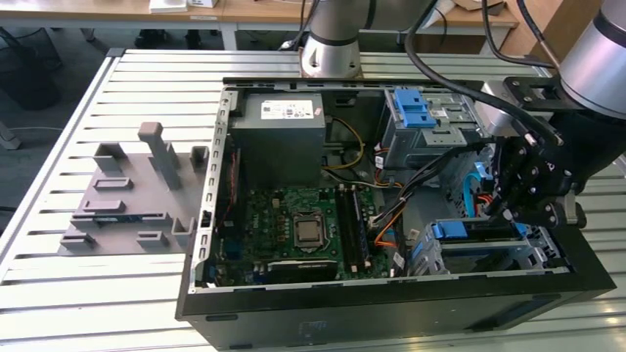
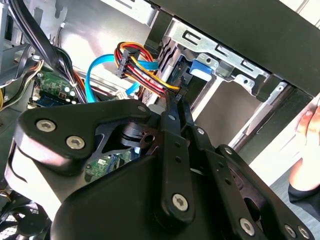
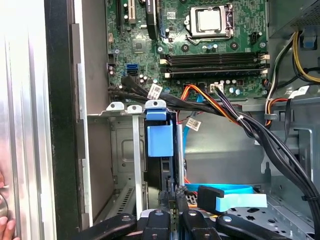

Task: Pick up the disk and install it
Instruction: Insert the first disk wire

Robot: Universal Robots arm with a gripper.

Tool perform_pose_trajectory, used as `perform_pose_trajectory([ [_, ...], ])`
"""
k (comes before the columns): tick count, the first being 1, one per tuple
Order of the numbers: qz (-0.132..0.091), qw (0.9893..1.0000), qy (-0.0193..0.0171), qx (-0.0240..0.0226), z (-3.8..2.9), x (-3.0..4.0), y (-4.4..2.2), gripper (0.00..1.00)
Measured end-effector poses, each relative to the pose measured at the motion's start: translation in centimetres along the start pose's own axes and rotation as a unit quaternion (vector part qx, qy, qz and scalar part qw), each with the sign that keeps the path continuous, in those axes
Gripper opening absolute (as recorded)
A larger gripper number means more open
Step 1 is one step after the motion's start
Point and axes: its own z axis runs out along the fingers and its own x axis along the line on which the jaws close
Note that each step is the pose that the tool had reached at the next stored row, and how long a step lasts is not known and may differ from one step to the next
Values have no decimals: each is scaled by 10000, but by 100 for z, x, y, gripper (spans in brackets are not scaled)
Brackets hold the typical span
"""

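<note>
The disk (image 3: 160, 142) stands on edge inside the lower metal drive cage (image 3: 117, 145) of the open computer case, its blue plastic rail and tab facing out. In the exterior view the disk (image 1: 468, 233) sits in the cage at the case's front right corner. My gripper (image 3: 171, 194) hangs right over it, its fingers (image 2: 176, 107) drawn together and shut, tips at the disk's dark outer edge beside the blue tab (image 2: 200, 70). Whether the tips press on the disk or stop just short, I cannot tell. In the exterior view my gripper (image 1: 503, 214) is low over the cage.
Black, orange and blue cables (image 3: 220, 107) cross close beside the cage. The motherboard (image 1: 303, 227), grey power-supply box (image 1: 284, 132) and an upper bay with a blue latch (image 1: 415, 110) fill the case. A grey fixture (image 1: 127, 198) lies on the table. A person's hand (image 2: 307, 125) is near the case's outside.
</note>
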Motion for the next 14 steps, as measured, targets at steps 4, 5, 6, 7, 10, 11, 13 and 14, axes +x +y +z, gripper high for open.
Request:
perform_pose_trajectory([
  [4, 0, 10000, -1, -2, 4, 19, -1, 16],
  [5, 0, 10000, 0, -2, 5, 20, -1, 16],
  [6, 0, 10000, 1, -2, 5, 20, -1, 16],
  [7, 0, 10000, 1, -2, 6, 21, -1, 16],
  [10, 0, 10000, 0, -4, 13, 21, -1, 16],
  [11, 0, 10000, 1, -6, 15, 21, -1, 16],
  [13, 3, 10000, -1, -10, 19, 16, -1, 16],
  [14, 5, 10000, 0, -12, 19, 12, -1, 16],
])
